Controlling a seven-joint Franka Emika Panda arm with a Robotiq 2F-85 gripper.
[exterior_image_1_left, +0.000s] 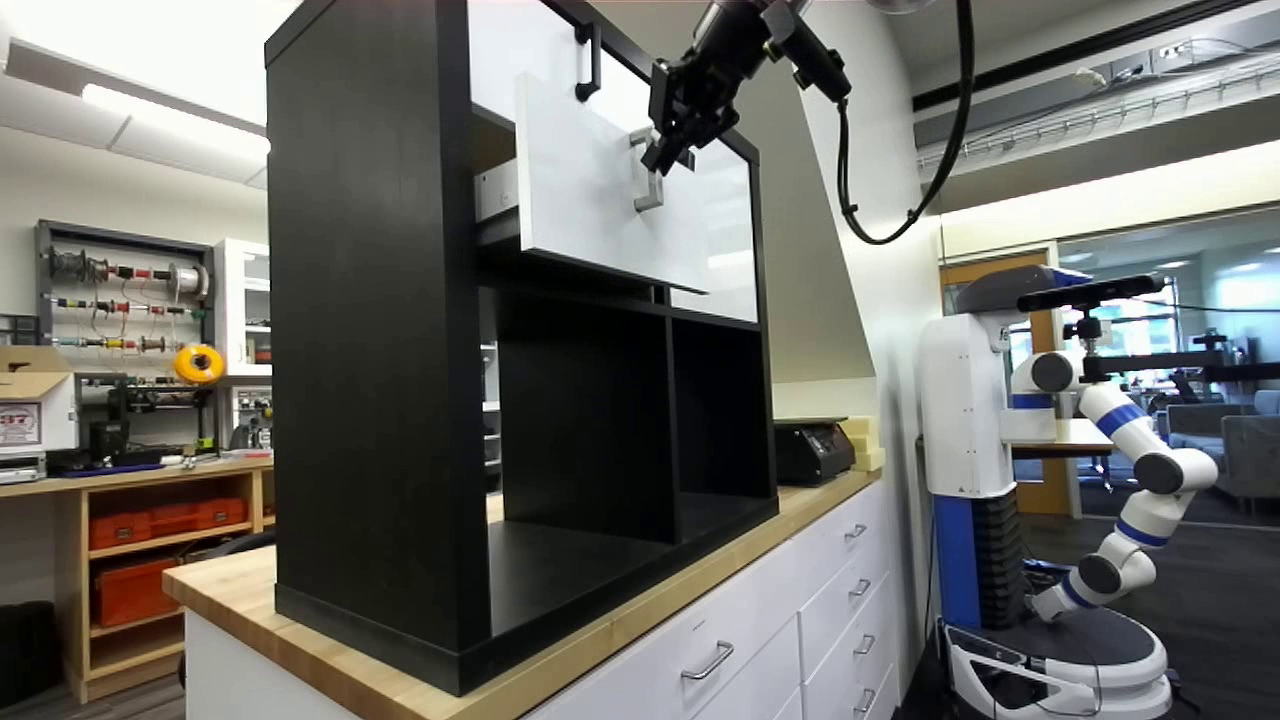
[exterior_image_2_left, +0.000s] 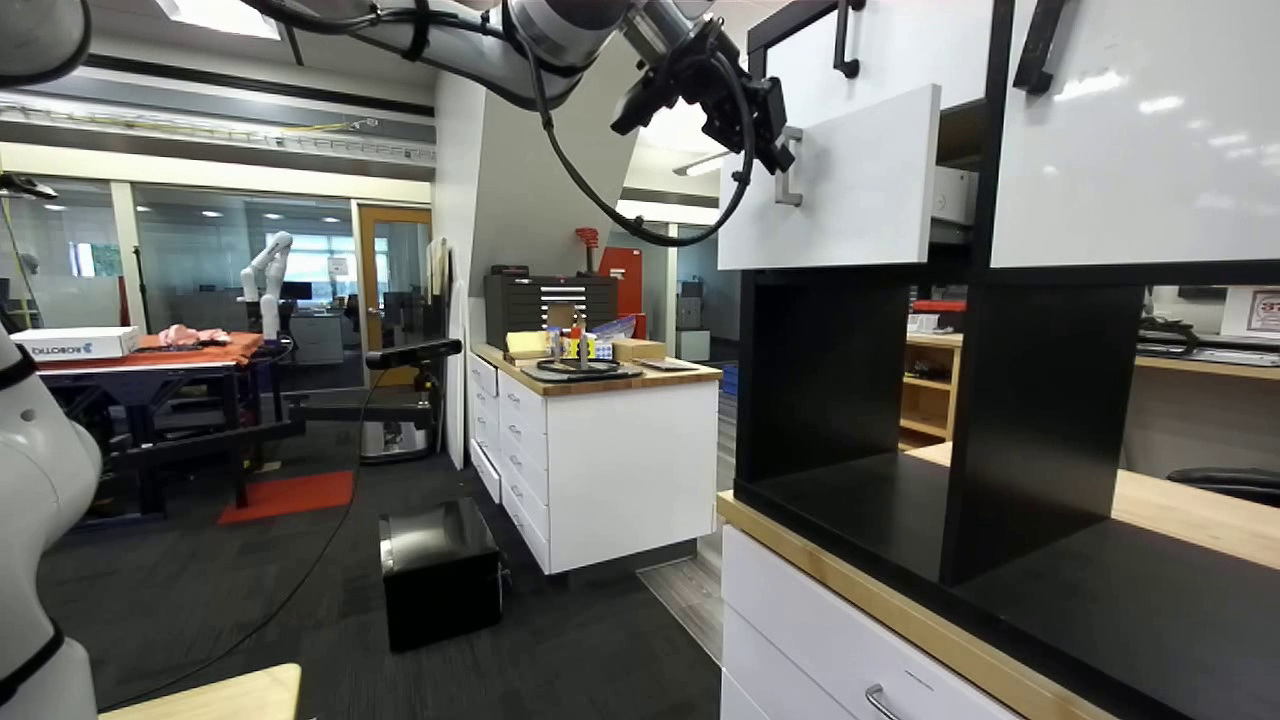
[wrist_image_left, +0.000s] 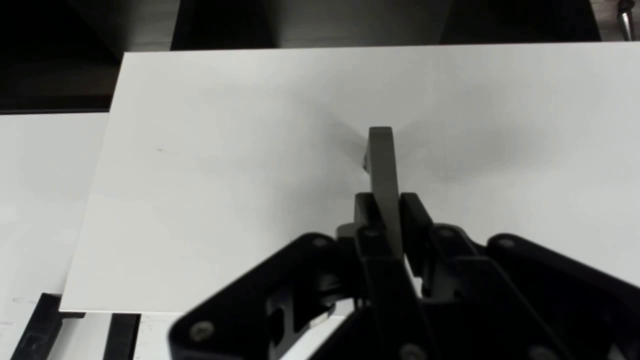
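It was a robotics lab with a workshop's fittings. Well apart from the gripper (wrist_image_left: 386, 201) and lower than it stood a white mobile robot (exterior_image_1_left: 966, 420); spools of wire (exterior_image_1_left: 190, 281) hung beyond the black cabinet (exterior_image_1_left: 365, 330), on the far side from the gripper. Lower too, in an exterior view, were a tool chest (exterior_image_2_left: 520, 305) and a white carton (exterior_image_2_left: 80, 344) (Robotiq's name showed on its side).

Wooden countertop (exterior_image_1_left: 230, 580) over white drawers (exterior_image_1_left: 750, 612), carrying one black shelf unit (exterior_image_1_left: 365, 350), one black boxy device (exterior_image_1_left: 815, 452), stacked pale-yellow blocks (exterior_image_1_left: 864, 446).
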